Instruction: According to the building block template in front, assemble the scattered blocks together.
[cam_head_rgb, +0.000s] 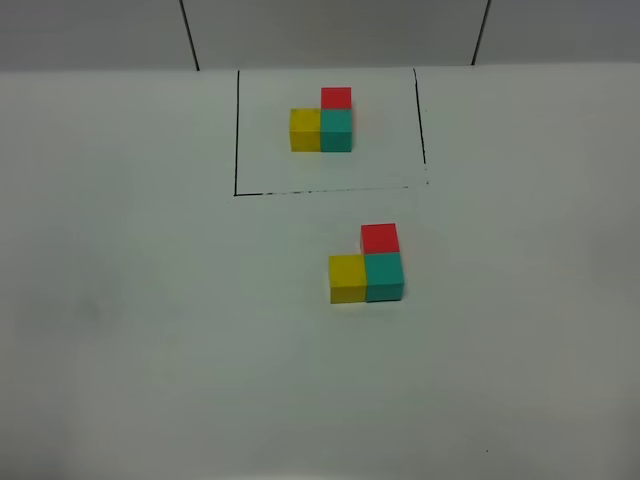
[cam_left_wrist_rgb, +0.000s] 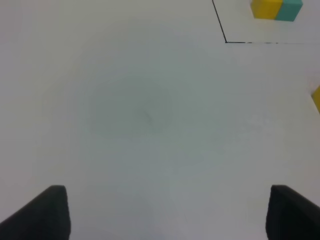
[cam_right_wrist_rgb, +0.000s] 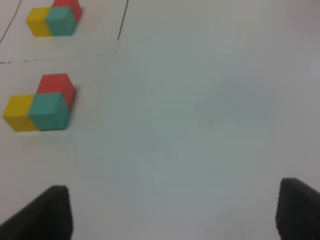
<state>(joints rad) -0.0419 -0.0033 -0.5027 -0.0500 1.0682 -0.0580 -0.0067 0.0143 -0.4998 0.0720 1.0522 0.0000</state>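
Scattered blocks sit lower centre-right of the exterior high frame, already joined in an L: yellow cube touching teal cube on its right, red cube touching the teal one on the far side. The building block template shows the same L at upper centre, inside a thin black outline, well apart from the loose trio on the white bench. Left gripper and right gripper each show jaws spread wide, released, holding nothing, over bare bench away from all cubes.
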